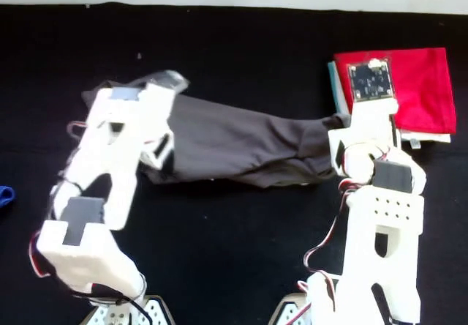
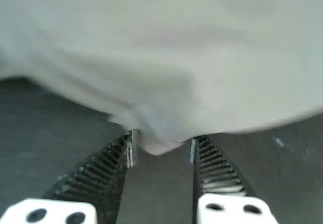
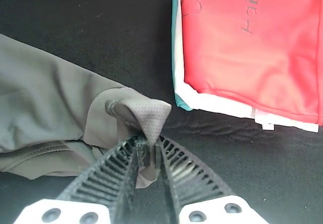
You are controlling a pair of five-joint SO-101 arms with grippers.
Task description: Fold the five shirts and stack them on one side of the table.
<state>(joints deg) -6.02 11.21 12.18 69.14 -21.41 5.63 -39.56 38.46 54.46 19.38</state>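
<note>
A dark grey shirt (image 1: 241, 142) lies stretched across the black table (image 1: 234, 39) between both arms. My left gripper (image 1: 164, 83) is at its left end. In the left wrist view the jaws stand a little apart, and a bunched edge of the grey shirt (image 2: 161, 57) fills the gap at my left gripper (image 2: 161, 148). My right gripper (image 1: 338, 131) is shut on a pinched-up corner at the shirt's right end (image 3: 40, 113), seen close at my right gripper (image 3: 149, 151). A folded stack topped by a red shirt (image 1: 409, 87) sits at the back right.
Under the red shirt (image 3: 252, 47) lie a white layer (image 3: 212, 103) and a teal one (image 3: 175, 42). A small blue thing (image 1: 4, 195) shows at the table's left edge. Bare black tabletop spans the front middle, between the two arm bases.
</note>
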